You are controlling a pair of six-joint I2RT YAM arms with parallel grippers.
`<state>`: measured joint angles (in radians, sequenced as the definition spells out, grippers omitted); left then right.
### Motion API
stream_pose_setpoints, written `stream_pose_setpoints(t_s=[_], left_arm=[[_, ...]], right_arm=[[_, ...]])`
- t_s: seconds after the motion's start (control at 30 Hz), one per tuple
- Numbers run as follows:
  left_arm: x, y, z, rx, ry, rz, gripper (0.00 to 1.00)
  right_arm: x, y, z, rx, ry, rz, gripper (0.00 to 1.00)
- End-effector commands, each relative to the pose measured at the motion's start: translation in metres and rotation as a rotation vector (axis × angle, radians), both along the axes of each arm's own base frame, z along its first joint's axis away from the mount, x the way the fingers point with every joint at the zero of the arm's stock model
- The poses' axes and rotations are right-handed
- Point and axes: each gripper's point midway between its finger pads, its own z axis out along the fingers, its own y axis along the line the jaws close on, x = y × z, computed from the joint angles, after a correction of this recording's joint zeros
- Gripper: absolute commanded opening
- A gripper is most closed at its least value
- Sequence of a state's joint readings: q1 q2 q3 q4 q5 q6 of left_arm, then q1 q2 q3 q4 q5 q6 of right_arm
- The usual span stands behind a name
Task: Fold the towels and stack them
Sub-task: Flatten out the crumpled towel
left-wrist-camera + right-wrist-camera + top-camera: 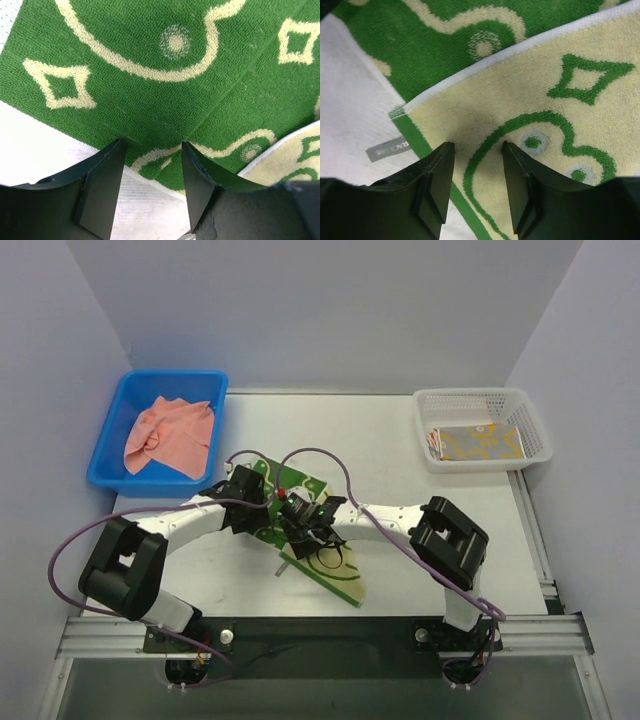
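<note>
**A:** From above, where does the work lie?

**B:** The green towel (345, 580) is on the table between the two arms. Its long axis runs on a slant from far-left to near-right. The left gripper (268, 508) is over the towel's far-left part and the right gripper (305, 525) is just beside it, nearer the towel's middle. Both arms reach it equally well. The salmon-pink towel (170, 435) sits in the blue bin (110, 455), well off to the towel's far left. A yellow towel (480, 443) lies folded in the white basket (530, 425), well off to its far right.

**A:** And the left wrist view?

**B:** The left gripper (152, 150) has its fingers spread with nothing between them. The tips sit right at the near hem of the towel's dark green face (150, 95). Bare table (40, 140) shows on the near-left side of that hem. The pale reverse side (300, 155) peeks in at the right.

**A:** The right wrist?

**B:** The right gripper (477, 150) is also parted and empty. It is down over the pale face (545, 110), where the green duck outline shows. The pale layer overlaps the dark green one, and its white-trimmed edge crosses beyond the tips. A grey label (387, 148) sticks out at the towel's left corner.

**A:** So what does the next fold depend on?

**B:** I'd say each gripper has to pinch the hem beneath it, and the fold has to go across that slanted long axis.
</note>
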<state>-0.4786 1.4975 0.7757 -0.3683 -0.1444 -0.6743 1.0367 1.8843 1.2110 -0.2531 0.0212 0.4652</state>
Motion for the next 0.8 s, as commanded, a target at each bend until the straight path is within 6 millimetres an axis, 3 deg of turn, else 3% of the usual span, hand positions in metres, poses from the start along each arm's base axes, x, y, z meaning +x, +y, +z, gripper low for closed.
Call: stream_pose_setpoints(t_s=[0.0, 0.2, 0.37, 0.6, 0.7, 0.73, 0.77], left_arm=[[0.001, -0.003, -0.010, -0.036, 0.009, 0.004, 0.59], [-0.005, 0.005, -0.021, -0.026, 0.045, 0.022, 0.59], [-0.008, 0.013, -0.025, -0.021, 0.059, 0.041, 0.59], [-0.010, 0.017, -0.030, -0.011, 0.079, 0.046, 0.59], [-0.010, 0.018, -0.031, -0.009, 0.085, 0.047, 0.59], [-0.010, 0.017, -0.031, -0.010, 0.085, 0.045, 0.59], [-0.009, 0.017, -0.030, -0.012, 0.085, 0.042, 0.59]], right_arm=[[0.010, -0.015, -0.001, -0.062, -0.025, -0.091, 0.40], [0.015, -0.049, -0.003, -0.111, 0.005, -0.208, 0.10], [0.014, -0.080, -0.002, -0.099, 0.044, -0.309, 0.00], [0.015, -0.115, 0.030, 0.017, -0.006, -0.398, 0.00], [0.017, -0.147, 0.034, 0.039, -0.021, -0.496, 0.00], [0.011, -0.166, 0.024, 0.010, -0.013, -0.534, 0.00], [0.016, -0.187, 0.022, 0.012, -0.007, -0.617, 0.00]])
